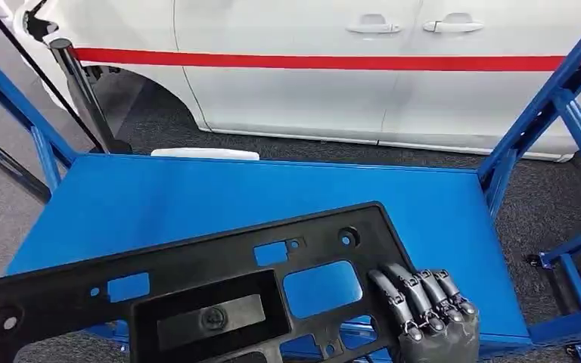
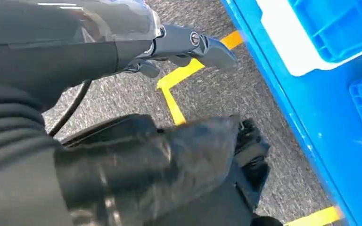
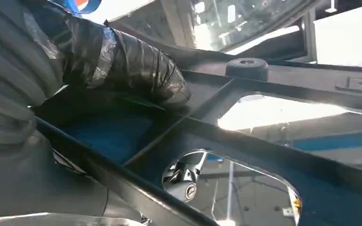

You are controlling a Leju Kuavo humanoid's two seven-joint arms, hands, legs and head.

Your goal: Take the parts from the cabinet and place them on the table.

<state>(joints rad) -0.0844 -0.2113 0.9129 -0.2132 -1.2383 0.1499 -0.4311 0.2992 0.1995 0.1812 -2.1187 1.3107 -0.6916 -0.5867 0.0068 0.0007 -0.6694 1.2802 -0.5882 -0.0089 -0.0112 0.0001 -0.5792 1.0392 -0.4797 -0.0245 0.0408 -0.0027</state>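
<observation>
Gripping black panel (image 1: 197, 291), long axis left-right, right hand (image 1: 424, 310)

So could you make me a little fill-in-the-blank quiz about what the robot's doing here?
1. The right hand grips a long ____ plastic panel.
2. The panel is held above a ____ table.
3. Behind the table stands a white vehicle with a ____ stripe.
4. In the left wrist view, ____ lines mark the grey floor.

Missing words: black; blue; red; yellow
</observation>
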